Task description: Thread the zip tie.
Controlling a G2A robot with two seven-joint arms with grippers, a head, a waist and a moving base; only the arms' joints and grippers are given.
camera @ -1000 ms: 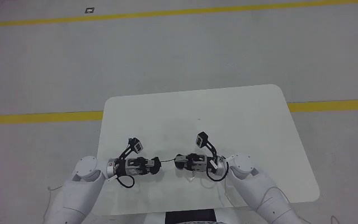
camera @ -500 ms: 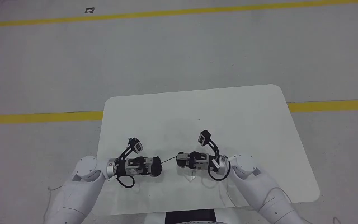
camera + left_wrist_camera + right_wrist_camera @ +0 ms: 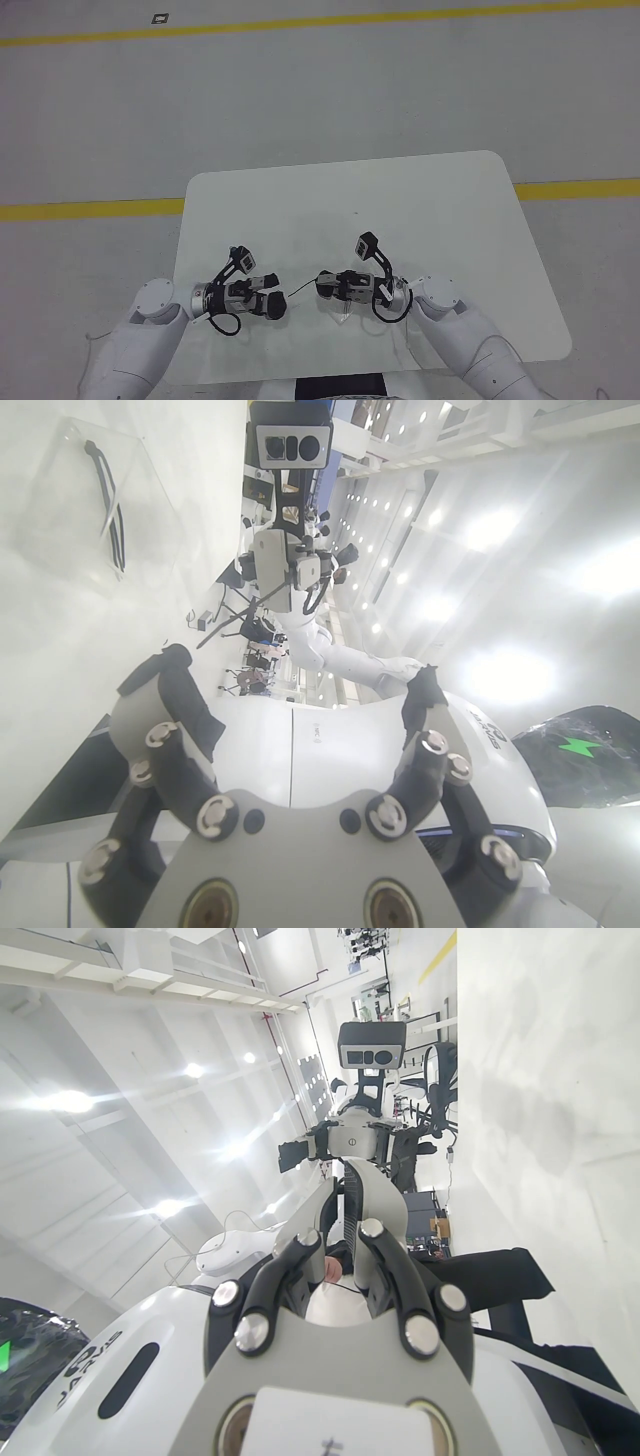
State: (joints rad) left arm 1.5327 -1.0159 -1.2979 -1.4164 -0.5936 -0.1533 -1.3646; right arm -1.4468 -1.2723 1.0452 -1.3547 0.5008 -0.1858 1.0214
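Here, zip tie [image 3: 235,619], pinched in right gripper [image 3: 322,285]

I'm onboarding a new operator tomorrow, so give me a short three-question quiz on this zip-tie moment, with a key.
1. True or false: the left hand is open, with nothing between its fingers.
2. Multiple choice: what holds the zip tie?
A) the right hand
B) a person's fingers
C) nothing, it lies flat on the table
3. Fill in the blank: the zip tie's free end sticks out toward the ___ hand.

Key: 1 true; 2 A; 3 left.
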